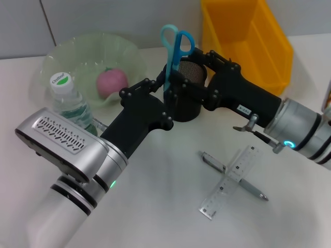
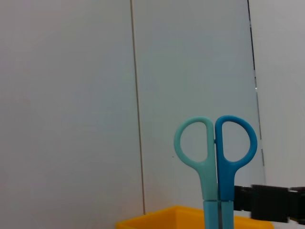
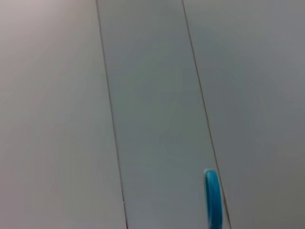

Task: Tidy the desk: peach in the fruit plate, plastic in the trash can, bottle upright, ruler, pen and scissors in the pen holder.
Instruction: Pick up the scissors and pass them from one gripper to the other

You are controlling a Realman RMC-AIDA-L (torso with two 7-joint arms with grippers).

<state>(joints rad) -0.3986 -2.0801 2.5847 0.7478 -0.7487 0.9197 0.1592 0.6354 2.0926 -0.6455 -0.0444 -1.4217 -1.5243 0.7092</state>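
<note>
Left gripper (image 1: 164, 89) apparently clamps the scissors (image 1: 175, 49) below the handles, over the pen holder (image 1: 187, 98); rigid, light, slippery blades. Right gripper (image 1: 207, 77), grip unclear, is opposite.

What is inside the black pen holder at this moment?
The left gripper holds the scissors outside the pen holder, handles up. Both grippers crowd it, hiding the blades and anything inside. Ruler and pen lie on the desk.

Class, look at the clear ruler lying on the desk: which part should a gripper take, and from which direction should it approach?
Grip the clear ruler at its free lower end, nearest the robot, coming straight down from above. It lies flat on the white desk, crossing the pen in an X, so the middle is crowded. The fingers should probably close across its narrow width, pinching its long edges.
</note>
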